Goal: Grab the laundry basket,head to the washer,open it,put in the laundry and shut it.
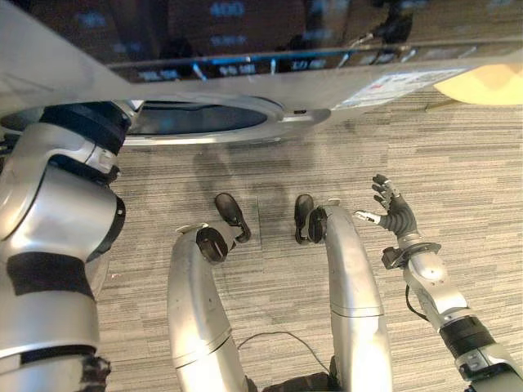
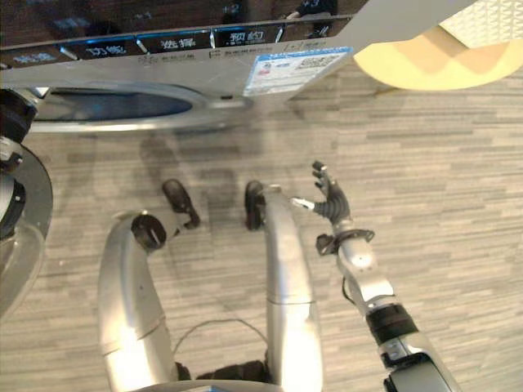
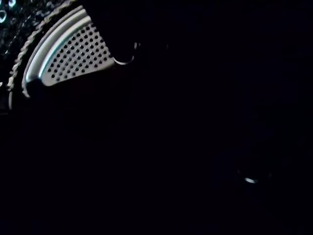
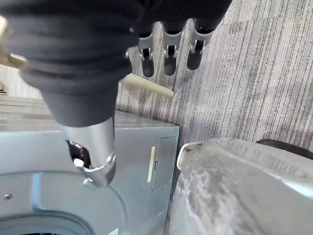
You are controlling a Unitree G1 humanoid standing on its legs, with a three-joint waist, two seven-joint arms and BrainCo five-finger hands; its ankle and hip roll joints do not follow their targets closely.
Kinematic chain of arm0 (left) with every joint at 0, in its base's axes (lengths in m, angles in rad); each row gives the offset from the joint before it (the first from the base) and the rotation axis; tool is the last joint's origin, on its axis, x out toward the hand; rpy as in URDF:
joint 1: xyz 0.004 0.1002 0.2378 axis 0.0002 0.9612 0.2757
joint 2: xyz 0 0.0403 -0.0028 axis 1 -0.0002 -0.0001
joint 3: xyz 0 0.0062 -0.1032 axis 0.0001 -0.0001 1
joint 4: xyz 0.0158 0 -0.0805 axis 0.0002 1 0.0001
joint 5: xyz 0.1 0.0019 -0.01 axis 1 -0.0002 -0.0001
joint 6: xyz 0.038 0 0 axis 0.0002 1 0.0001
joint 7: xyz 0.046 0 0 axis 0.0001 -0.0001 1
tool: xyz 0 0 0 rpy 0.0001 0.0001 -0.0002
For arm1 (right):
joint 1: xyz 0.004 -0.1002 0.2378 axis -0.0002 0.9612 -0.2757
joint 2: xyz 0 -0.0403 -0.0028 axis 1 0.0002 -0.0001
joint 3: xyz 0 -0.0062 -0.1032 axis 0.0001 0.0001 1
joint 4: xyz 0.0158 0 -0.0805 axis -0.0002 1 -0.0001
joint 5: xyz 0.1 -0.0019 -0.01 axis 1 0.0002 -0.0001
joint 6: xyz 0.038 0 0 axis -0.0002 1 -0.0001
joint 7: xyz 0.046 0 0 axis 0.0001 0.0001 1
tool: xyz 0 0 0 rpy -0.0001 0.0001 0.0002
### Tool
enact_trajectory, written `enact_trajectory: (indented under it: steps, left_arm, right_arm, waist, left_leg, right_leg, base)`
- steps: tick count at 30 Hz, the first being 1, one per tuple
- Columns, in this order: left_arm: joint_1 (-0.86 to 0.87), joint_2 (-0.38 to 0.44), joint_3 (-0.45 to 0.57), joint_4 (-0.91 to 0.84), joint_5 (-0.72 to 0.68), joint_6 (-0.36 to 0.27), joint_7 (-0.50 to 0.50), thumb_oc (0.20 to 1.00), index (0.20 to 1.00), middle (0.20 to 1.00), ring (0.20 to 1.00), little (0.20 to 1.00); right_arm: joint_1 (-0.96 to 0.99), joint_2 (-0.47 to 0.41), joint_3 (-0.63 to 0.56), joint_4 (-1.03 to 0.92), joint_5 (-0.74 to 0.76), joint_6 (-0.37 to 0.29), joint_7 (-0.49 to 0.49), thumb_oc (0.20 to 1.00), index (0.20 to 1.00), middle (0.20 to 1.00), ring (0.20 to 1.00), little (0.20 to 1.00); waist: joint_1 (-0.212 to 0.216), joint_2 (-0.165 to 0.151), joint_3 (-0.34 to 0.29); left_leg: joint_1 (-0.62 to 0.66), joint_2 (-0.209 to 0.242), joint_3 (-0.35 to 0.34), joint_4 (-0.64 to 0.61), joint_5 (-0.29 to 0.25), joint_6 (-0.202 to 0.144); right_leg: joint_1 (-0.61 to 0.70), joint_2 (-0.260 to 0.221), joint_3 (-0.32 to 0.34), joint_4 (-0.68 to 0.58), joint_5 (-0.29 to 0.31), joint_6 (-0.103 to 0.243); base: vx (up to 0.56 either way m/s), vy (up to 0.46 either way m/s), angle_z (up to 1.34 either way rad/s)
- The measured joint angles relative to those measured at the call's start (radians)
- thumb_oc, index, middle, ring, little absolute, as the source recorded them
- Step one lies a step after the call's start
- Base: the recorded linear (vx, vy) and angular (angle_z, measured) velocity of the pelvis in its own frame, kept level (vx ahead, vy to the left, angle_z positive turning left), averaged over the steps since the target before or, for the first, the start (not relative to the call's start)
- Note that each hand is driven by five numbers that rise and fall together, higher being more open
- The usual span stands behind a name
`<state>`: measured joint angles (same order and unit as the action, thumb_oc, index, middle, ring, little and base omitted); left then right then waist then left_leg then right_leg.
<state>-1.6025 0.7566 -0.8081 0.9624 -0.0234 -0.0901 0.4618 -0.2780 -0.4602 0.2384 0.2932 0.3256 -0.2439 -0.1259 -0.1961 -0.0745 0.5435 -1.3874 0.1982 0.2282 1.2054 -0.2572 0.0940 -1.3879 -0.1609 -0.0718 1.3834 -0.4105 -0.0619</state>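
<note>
Right hand [image 1: 395, 210] at the right centre of the left eye view, over bare carpet, fingers loosely spread and slack, holding nothing; same hand [image 4: 166, 49] in the right wrist view with fingers hanging straight past the dark cover, thumb jutting down toward the grey front of the washer [image 4: 98, 161]. Left arm up the left edge of the left eye view, reaching into the washer's opening [image 1: 196, 118] at the upper left of the frame; left hand hidden inside, so fingers open or curled: cannot tell. Left wrist view almost wholly dark, with a curved patch of the perforated drum [image 3: 73, 54] lit in its upper left corner. Washer [image 1: 245, 82] stretched across the top of both eye views, silver front with a dark control panel [image 2: 163, 41] and blue-lit labels, a white sticker [image 2: 286, 69] toward the upper centre-right of the right eye view. Pale yellow rounded object [image 2: 433, 57] on the floor in the upper right corner of the right eye view, just beside the washer's corner; what it is cannot be told. Striped grey carpet [image 1: 458, 147] over the rest of the frame.
</note>
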Motion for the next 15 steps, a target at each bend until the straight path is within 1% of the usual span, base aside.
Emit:
enact_trajectory:
  steps: [1, 2, 4, 5, 6, 7, 8, 9, 10, 11, 12, 13, 14, 15]
  left_arm:
    - [0.016, -0.002, -0.007, 0.005, 0.009, 0.012, -0.047, 1.0, 1.0, 1.0, 1.0, 1.0]
    - [0.037, -0.004, -0.006, -0.007, 0.01, 0.012, -0.063, 1.0, 1.0, 1.0, 1.0, 1.0]
    - [0.136, -0.036, 0.055, -0.047, 0.036, 0.006, -0.084, 1.0, 1.0, 1.0, 1.0, 1.0]
    - [0.237, -0.074, 0.069, -0.064, 0.041, 0.003, -0.101, 1.0, 1.0, 1.0, 1.0, 1.0]
    - [0.383, -0.093, 0.128, -0.123, 0.043, 0.003, -0.115, 1.0, 1.0, 1.0, 1.0, 1.0]
    - [0.493, -0.111, 0.183, -0.164, 0.042, 0.004, -0.117, 1.0, 1.0, 1.0, 1.0, 1.0]
    - [0.679, -0.163, 0.316, -0.265, 0.035, 0.004, -0.123, 1.0, 1.0, 1.0, 1.0, 1.0]
    - [0.778, -0.195, 0.362, -0.318, 0.033, 0.004, -0.126, 1.0, 1.0, 1.0, 1.0, 1.0]
    - [0.9, -0.238, 0.394, -0.345, 0.024, 0.006, -0.133, 1.0, 1.0, 1.0, 1.0, 1.0]
    - [1.067, -0.287, 0.464, -0.44, 0.023, 0.008, -0.153, 1.0, 1.0, 1.0, 1.0, 1.0]
    - [1.217, -0.317, 0.463, -0.46, 0.022, 0.009, -0.167, 1.0, 1.0, 1.0, 1.0, 1.0]
    - [1.339, -0.317, 0.496, -0.491, 0.0, 0.004, -0.189, 1.0, 1.0, 1.0, 1.0, 1.0]
    - [1.416, -0.317, 0.517, -0.522, -0.008, 0.002, -0.193, 1.0, 1.0, 1.0, 1.0, 1.0]
    - [1.541, -0.351, 0.58, -0.532, -0.017, -0.018, -0.213, 1.0, 1.0, 1.0, 1.0, 1.0]
  right_arm:
    - [0.0, 0.0, 0.001, 0.006, -0.001, 0.002, 0.005, 1.0, 1.0, 1.0, 1.0, 1.0]
    - [0.001, 0.0, 0.003, 0.011, -0.001, 0.003, 0.008, 1.0, 1.0, 1.0, 1.0, 1.0]
    - [0.007, 0.003, 0.002, 0.034, -0.001, 0.003, 0.014, 1.0, 1.0, 1.0, 1.0, 1.0]
    - [0.031, 0.003, 0.004, 0.05, -0.002, 0.003, 0.018, 1.0, 1.0, 1.0, 1.0, 1.0]
    - [0.046, 0.017, 0.006, 0.085, -0.002, 0.004, 0.02, 1.0, 1.0, 1.0, 1.0, 1.0]
    - [0.068, 0.022, 0.005, 0.091, -0.002, 0.007, 0.019, 1.0, 1.0, 1.0, 1.0, 1.0]
    - [0.091, 0.038, -0.011, 0.103, -0.003, 0.013, 0.016, 1.0, 1.0, 1.0, 1.0, 1.0]
    - [0.1, 0.054, -0.02, 0.116, -0.004, 0.02, 0.012, 1.0, 1.0, 1.0, 1.0, 1.0]
    - [0.112, 0.067, -0.019, 0.126, -0.01, 0.029, 0.005, 1.0, 1.0, 1.0, 1.0, 1.0]
    - [0.122, 0.093, -0.032, 0.141, -0.022, 0.043, -0.004, 1.0, 1.0, 1.0, 1.0, 1.0]
    - [0.124, 0.104, -0.03, 0.203, -0.052, 0.056, -0.003, 1.0, 1.0, 1.0, 1.0, 1.0]
    - [0.123, 0.126, -0.033, 0.242, -0.067, 0.063, -0.003, 1.0, 1.0, 1.0, 1.0, 1.0]
    - [0.128, 0.134, -0.032, 0.265, -0.083, 0.068, -0.004, 1.0, 1.0, 1.0, 1.0, 1.0]
    - [0.143, 0.139, -0.041, 0.318, -0.094, 0.08, -0.002, 1.0, 1.0, 1.0, 1.0, 1.0]
  waist:
    - [0.008, 0.001, 0.0]
    - [0.011, 0.004, -0.002]
    - [0.016, 0.034, -0.024]
    - [0.025, 0.064, -0.087]
    - [0.033, 0.079, -0.138]
    - [0.042, 0.078, -0.167]
    - [0.057, 0.08, -0.176]
    - [0.063, 0.078, -0.177]
    - [0.077, 0.073, -0.181]
    - [0.083, 0.064, -0.183]
    - [0.115, 0.053, -0.192]
    - [0.141, 0.034, -0.218]
    - [0.145, 0.026, -0.241]
    - [0.144, 0.022, -0.251]
  left_leg:
    - [0.014, -0.002, -0.003, -0.003, 0.001, -0.001]
    - [0.025, -0.003, -0.005, -0.006, 0.002, -0.003]
    - [0.037, -0.014, -0.022, -0.024, -0.009, -0.015]
    - [0.02, -0.015, -0.021, -0.045, -0.007, -0.019]
    - [0.016, -0.012, -0.022, -0.056, -0.009, -0.025]
    - [0.02, -0.013, -0.024, -0.061, -0.006, -0.028]
    - [0.054, -0.016, -0.027, -0.09, -0.002, -0.028]
    - [0.085, -0.017, -0.031, -0.117, 0.005, -0.038]
    - [0.134, -0.023, -0.028, -0.174, 0.015, -0.05]
    - [0.222, -0.042, -0.024, -0.269, 0.05, -0.061]
    - [0.357, -0.055, -0.006, -0.392, 0.092, -0.069]
    - [0.445, -0.074, 0.002, -0.467, 0.1, -0.069]
    - [0.498, -0.081, 0.007, -0.516, 0.107, -0.068]
    - [0.636, -0.11, 0.008, -0.648, 0.143, -0.07]
  right_leg:
    - [0.015, -0.002, -0.003, 0.002, -0.002, -0.003]
    - [0.026, -0.003, -0.005, 0.001, -0.002, -0.004]
    - [0.055, -0.009, -0.02, -0.018, -0.02, -0.012]
    - [0.04, -0.01, -0.024, -0.036, -0.028, -0.02]
    - [0.038, -0.013, -0.032, -0.05, -0.028, -0.02]
    - [0.043, -0.012, -0.036, -0.05, -0.03, -0.022]
    - [0.087, -0.017, -0.052, -0.079, -0.032, -0.01]
    - [0.123, -0.018, -0.064, -0.108, -0.026, -0.009]
    - [0.179, -0.025, -0.083, -0.157, -0.024, -0.008]
    - [0.265, -0.036, -0.1, -0.235, -0.012, -0.002]
    - [0.394, -0.038, -0.115, -0.344, 0.019, 0.007]
    - [0.477, -0.038, -0.118, -0.413, 0.021, 0.015]
    - [0.527, -0.034, -0.119, -0.462, 0.034, 0.028]
    - [0.665, -0.033, -0.135, -0.577, 0.064, 0.053]
  base:
    - [0.02, -0.023, 0.05]
    - [0.01, -0.017, 0.11]
    - [0.0, -0.011, 0.17]
    - [0.0, -0.02, 0.18]
    - [-0.02, -0.013, 0.12]
    - [-0.03, -0.013, 0.09]
    - [-0.06, 0.014, 0.1]
    - [-0.06, 0.031, 0.27]
    - [-0.05, 0.049, 0.46]
    - [0.0, 0.093, 0.6]
    - [0.04, 0.14, 0.47]
    - [0.07, 0.145, 0.18]
    - [0.08, 0.121, 0.09]
    - [0.1, 0.099, 0.19]
